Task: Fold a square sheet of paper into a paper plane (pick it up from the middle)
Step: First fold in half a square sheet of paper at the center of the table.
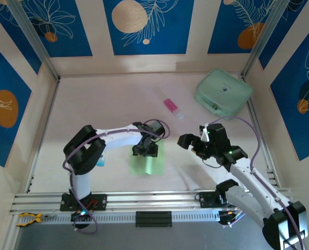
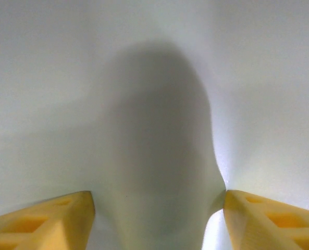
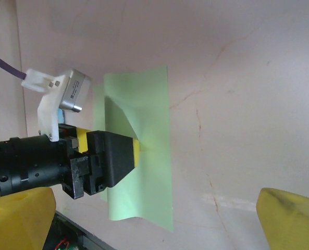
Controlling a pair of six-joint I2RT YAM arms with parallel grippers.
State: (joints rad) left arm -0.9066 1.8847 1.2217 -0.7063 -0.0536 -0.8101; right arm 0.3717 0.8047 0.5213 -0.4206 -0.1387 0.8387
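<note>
Partly closed and squeezing up a fold, the left gripper [image 1: 145, 151] sits on the middle of the square sheet of paper [image 1: 150, 166] by the worktop's [image 1: 112, 104] near edge, while the right gripper [image 1: 187, 141] hangs open and empty off to its right.

The paper [image 1: 153, 162] is thin, pale green and square. It lies on the table [image 1: 118, 104], near the front edge, about in the middle. It is not quite flat. A soft bump rises across its middle [image 3: 124, 112].
</note>
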